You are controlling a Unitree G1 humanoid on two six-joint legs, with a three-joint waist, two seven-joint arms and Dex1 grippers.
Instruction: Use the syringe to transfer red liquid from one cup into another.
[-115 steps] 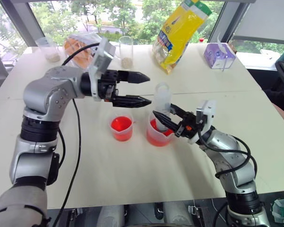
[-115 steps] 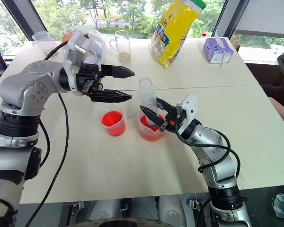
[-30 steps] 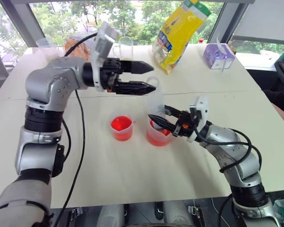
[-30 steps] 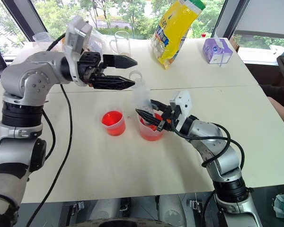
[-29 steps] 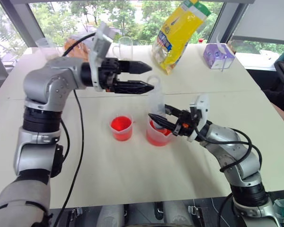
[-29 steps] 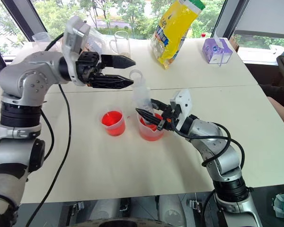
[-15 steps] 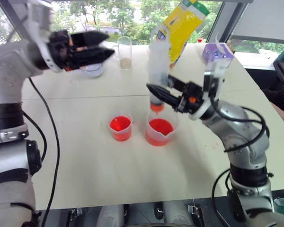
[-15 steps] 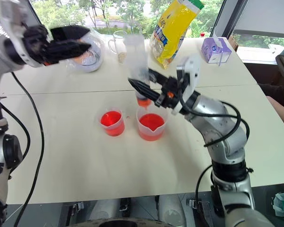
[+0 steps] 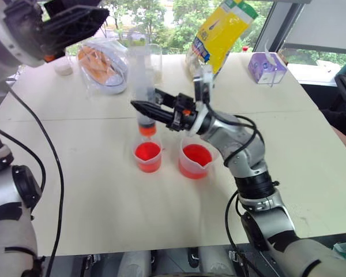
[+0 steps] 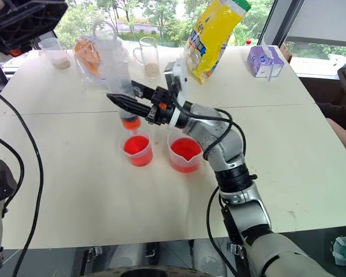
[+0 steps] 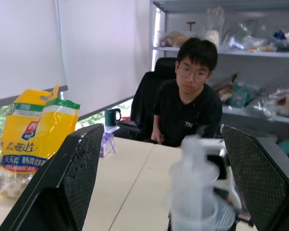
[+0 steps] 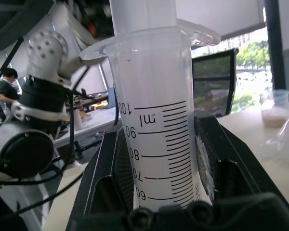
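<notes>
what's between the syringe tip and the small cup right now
Nothing: the syringe tip hangs just above the smaller cup, with only air between them, seen in both eye views.

syringe (image 9: 143,81) above narrower cup (image 9: 147,156) — wider cup (image 9: 195,161) rightward

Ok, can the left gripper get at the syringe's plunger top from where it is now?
Probably yes. The left gripper is open and raised off to the side of the syringe, which the right gripper holds upright over the narrower cup. Nothing stands between it and the plunger's top.

Open table front (image 9: 161,213) below both cups; syringe (image 9: 143,86) and right arm over narrower cup (image 9: 147,156).
</notes>
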